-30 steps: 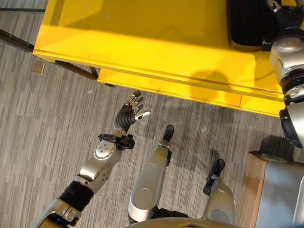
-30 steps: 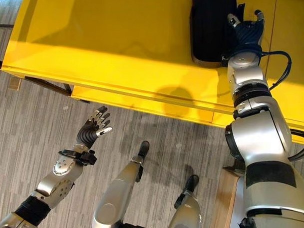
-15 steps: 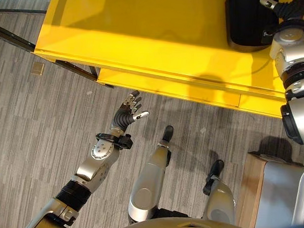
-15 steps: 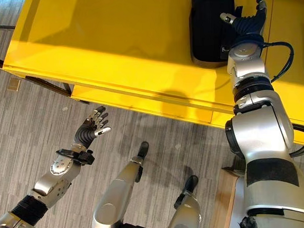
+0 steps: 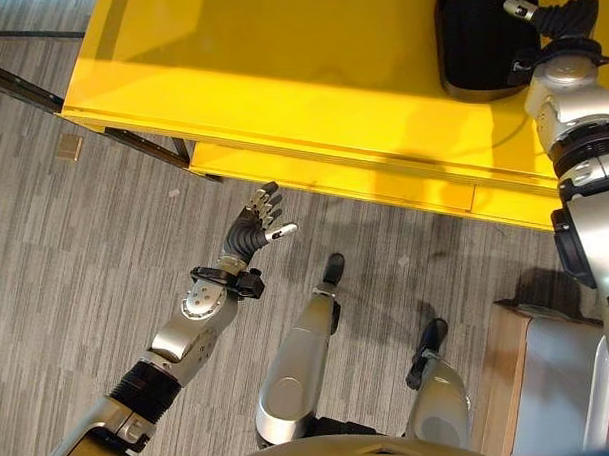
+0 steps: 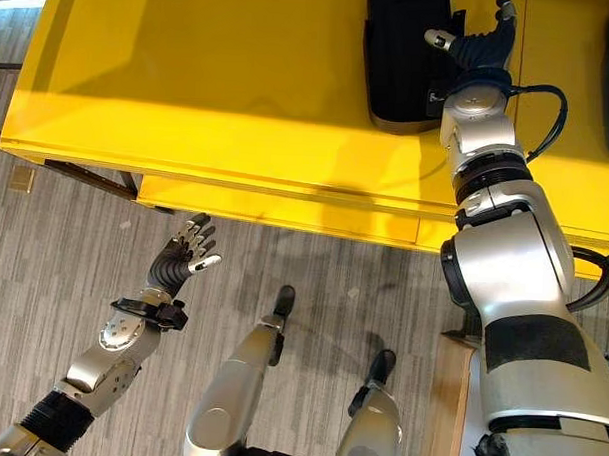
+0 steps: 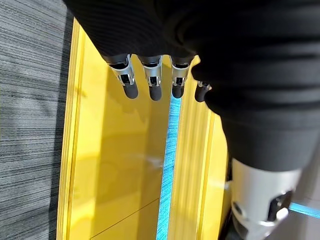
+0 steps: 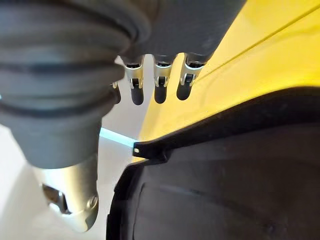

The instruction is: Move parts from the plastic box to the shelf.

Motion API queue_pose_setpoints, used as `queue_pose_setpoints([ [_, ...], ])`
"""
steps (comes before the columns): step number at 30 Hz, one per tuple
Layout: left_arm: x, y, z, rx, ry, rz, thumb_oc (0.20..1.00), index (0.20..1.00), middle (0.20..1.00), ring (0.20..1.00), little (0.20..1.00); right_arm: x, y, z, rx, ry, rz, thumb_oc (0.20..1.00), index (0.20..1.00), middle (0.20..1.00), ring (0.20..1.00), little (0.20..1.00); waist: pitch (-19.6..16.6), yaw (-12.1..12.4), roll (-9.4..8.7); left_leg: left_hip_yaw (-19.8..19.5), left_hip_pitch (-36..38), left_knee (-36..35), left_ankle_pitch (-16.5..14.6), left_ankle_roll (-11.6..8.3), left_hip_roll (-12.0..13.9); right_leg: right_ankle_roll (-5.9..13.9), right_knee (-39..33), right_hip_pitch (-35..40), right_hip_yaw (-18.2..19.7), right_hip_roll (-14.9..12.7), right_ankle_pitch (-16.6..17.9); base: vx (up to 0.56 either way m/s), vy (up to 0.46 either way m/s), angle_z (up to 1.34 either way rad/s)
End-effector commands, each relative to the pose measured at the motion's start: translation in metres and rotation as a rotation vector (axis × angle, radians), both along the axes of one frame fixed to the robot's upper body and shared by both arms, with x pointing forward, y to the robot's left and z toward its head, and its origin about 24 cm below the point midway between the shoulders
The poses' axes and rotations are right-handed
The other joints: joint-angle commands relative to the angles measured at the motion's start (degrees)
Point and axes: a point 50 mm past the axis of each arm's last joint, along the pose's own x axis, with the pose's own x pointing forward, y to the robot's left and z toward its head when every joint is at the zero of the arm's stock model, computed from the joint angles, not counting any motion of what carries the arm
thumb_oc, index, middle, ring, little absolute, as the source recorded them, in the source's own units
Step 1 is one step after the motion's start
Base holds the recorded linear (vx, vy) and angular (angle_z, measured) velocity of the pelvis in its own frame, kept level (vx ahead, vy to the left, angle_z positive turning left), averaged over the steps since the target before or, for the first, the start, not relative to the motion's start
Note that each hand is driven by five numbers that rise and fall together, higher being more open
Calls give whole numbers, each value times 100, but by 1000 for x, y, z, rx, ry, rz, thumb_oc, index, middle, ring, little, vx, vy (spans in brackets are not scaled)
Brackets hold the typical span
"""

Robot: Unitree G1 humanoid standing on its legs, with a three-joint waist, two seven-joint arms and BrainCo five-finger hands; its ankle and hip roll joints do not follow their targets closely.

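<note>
- At 1 o'clock on the yellow table [image 6: 240, 76], the right hand [image 6: 478, 44] is held just beside the black plastic box [image 6: 406, 56], fingers spread and straight, nothing gripped.
- Box contents cannot be made out; no part is seen in either hand.
- At 8 o'clock over the grey striped floor [image 5: 74, 250], the left hand [image 5: 257, 221] hangs idle, fingers relaxed and open.
- Risk: the box rim could be clipped and the box shoved along the slick tabletop if the reach is made blind.
- Box: dark, matte, rounded corners, raised lip. Table: glossy, flat, hard-edged.
</note>
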Motion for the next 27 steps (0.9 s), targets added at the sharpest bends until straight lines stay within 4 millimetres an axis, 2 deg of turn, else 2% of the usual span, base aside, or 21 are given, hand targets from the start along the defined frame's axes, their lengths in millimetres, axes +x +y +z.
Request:
queue_pose_setpoints([
  [1,-5,7,15,-20,-75,2,1000,1000,1000,1000,1000,-2,2,5,-33,-66,10,1000,1000,1000,1000,1000,-230,28,-148,309,-144,390,-426,-127,251,-230,356,139,113,82,-395,-9,-8,-5],
  [10,-6,6,13,-15,-68,0,1000,1000,1000,1000,1000,1,-2,-17,2,-12,6,1000,1000,1000,1000,1000,-177,-9,-129,338,-142,414,-422,-118,280,-232,413,96,143,93,-395,-4,-4,-2],
  [17,-5,5,11,-14,-62,3,1000,1000,1000,1000,1000,7,16,-52,40,65,64,1000,1000,1000,1000,1000,-143,-20,-96,353,-147,415,-418,-105,295,-248,431,79,150,103,-396,-1,-1,0],
  [27,-5,6,10,-7,-60,8,1000,1000,1000,1000,1000,10,31,-73,69,105,115,1000,1000,1000,1000,1000,-96,3,-67,324,-173,435,-412,-88,267,-257,498,61,134,91,-412,0,0,0],
])
